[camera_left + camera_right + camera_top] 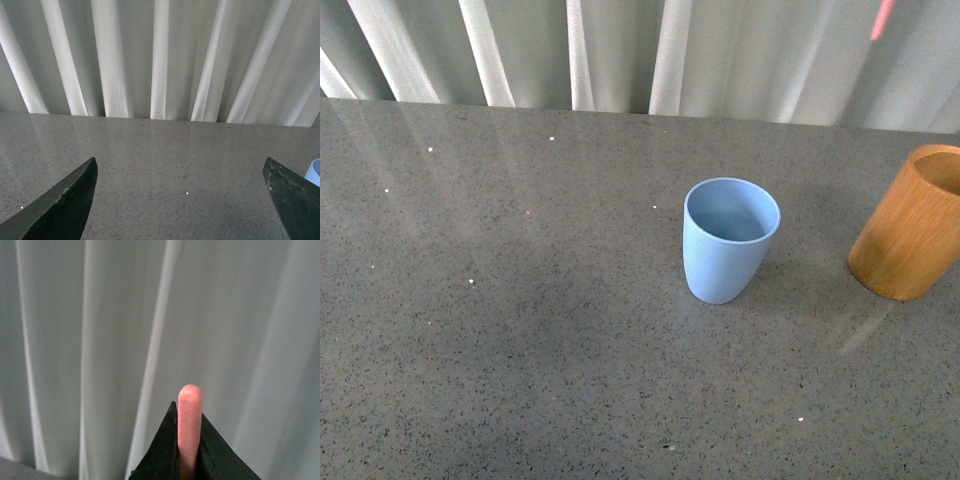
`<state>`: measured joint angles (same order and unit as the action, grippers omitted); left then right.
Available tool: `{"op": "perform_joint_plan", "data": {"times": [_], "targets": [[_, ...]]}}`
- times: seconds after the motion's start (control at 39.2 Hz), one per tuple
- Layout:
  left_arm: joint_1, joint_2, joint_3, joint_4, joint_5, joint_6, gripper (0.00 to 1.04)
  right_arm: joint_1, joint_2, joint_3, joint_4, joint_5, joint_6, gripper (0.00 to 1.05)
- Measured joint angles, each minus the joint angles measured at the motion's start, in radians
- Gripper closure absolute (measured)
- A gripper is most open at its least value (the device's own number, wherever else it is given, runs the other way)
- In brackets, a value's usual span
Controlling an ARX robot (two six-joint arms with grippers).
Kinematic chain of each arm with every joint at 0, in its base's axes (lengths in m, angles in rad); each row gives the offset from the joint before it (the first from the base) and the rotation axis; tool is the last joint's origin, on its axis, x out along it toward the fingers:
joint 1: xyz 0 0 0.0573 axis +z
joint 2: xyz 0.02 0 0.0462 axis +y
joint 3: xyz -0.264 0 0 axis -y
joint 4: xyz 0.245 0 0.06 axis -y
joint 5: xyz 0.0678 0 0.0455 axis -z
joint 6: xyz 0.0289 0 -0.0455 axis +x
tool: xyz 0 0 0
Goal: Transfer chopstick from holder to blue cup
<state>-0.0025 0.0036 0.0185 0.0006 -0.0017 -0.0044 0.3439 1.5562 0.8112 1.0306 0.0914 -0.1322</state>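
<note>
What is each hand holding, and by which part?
Right hand pinches the pink chopstick near one end; its rounded tip pokes out beyond the grip. Left hand is open, holding nothing.

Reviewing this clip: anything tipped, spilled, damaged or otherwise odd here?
Nothing stands out. The light blue plastic cup and the orange-brown wooden holder both stand on the grey speckled table, nothing spilled. The pink chopstick is clamped in the right gripper.
</note>
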Motion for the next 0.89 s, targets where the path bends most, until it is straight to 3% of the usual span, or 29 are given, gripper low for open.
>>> {"op": "perform_joint_plan", "data": {"times": [0.38,0.89], "targets": [[0.0,0.0,0.0,0.0,0.0,0.0,0.07,0.113,0.16,-0.006,0.04,0.037,0.083,1.03],[0.0,0.0,0.0,0.0,0.0,0.0,0.07,0.157,0.246,-0.024,0.089,0.042,0.123,1.03]]}}
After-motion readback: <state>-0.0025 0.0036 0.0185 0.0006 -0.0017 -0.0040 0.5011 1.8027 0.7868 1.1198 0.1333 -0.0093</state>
